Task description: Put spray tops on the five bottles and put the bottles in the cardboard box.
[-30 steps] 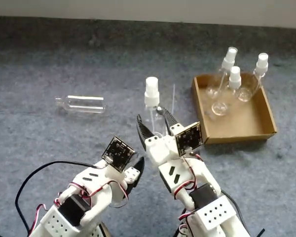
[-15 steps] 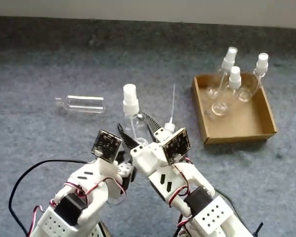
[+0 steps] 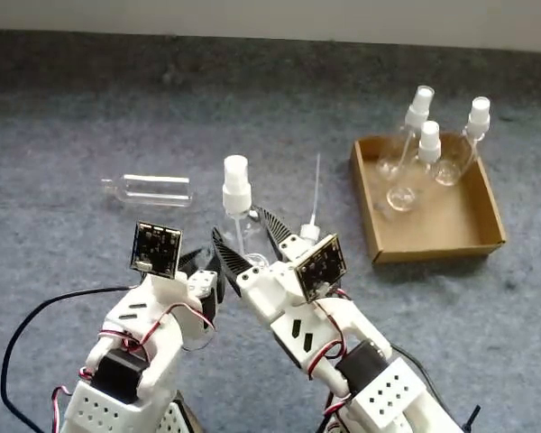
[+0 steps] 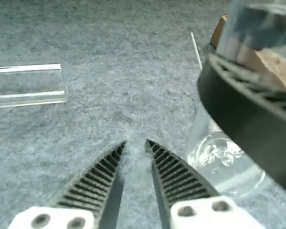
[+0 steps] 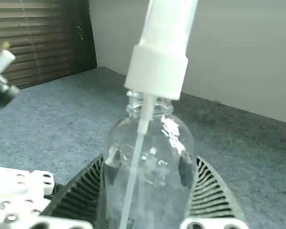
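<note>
Right end effector [image 3: 242,233] clenched on upright bottle [image 5: 148,162], spray top [image 5: 157,67] sitting on its neck, middle of bench [image 3: 72,117]. Left end effector [image 4: 136,144] shut, nothing between its jaws, at that bottle's 8 o'clock. Cardboard box [image 3: 487,225] at 3 o'clock holds three capped bottles [image 3: 428,149]. Uncapped bottle [image 3: 149,189] lies at 9 o'clock.

**Open carpet ahead, bottle close at the side**

The left gripper [image 4: 136,143], fingers closed, faces bare carpet [image 4: 133,71]. Just right of it stands the capped bottle [image 4: 226,157] (clamped by the right gripper [image 3: 243,236]). A lying bottle [image 4: 26,83] sits ahead-left.
</note>
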{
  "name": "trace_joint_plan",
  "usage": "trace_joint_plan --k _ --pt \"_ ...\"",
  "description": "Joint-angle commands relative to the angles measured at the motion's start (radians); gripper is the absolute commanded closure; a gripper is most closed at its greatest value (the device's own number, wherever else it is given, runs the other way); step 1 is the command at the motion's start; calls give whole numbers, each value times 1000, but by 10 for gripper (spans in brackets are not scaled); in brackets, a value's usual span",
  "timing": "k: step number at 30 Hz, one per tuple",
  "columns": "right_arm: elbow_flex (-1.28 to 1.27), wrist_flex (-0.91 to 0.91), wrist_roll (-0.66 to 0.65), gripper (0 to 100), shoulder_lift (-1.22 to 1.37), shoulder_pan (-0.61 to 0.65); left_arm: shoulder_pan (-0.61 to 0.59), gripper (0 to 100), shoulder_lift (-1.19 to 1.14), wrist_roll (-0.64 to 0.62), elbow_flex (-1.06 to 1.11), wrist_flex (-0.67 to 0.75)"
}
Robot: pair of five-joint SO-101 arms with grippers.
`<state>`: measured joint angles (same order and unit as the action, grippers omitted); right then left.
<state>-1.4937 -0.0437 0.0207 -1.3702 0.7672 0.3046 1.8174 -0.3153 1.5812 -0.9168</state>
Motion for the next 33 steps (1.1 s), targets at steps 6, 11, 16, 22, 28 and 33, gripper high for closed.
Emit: trace_joint_plan --k 6,11,16,22,28,33 --pt "68 31 6 906 -18 2 197 995 12 -8 -53 -77" --pt "68 31 6 906 -18 2 338 995 12 -6 -53 -149" --pt "68 31 6 906 -18 2 414 995 12 -5 -54 -146" --pt "61 31 6 906 -18 4 410 995 12 -9 -131 -152" --pt "58 27 6 906 -18 10 407 995 12 -11 -151 -146" --pt "58 24 6 906 -18 10 283 995 12 -11 -151 -144"
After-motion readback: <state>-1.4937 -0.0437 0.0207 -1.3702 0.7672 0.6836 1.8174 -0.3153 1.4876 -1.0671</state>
